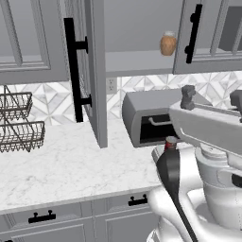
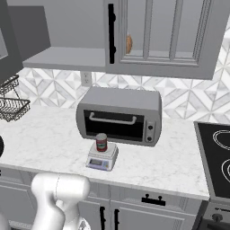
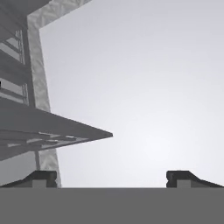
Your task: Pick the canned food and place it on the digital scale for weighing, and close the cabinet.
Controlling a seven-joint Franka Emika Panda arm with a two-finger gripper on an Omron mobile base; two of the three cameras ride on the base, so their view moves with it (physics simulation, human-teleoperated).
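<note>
The small red-labelled cylindrical can (image 2: 101, 142) is standing upright on the square light-grey digital scale (image 2: 102, 159), just before the large grey toaster oven (image 2: 119, 115). The two-finger gripper (image 3: 111, 178) is spread wide and empty, facing up towards pale ceiling and cabinet edges. The grey panelled cabinet door (image 1: 92, 71) with its long black bar handle (image 1: 73, 68) is standing ajar, upright, left of the arm; closing it looks to be what remains.

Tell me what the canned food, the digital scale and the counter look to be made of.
Canned food: likely metal, going by its silvery rims, wrapped in a red label that looks like paper.
Digital scale: probably plastic; matte light grey, flat platform, small display on its front.
Counter: looks like polished marble or an imitation; white with faint grey veining.
</note>
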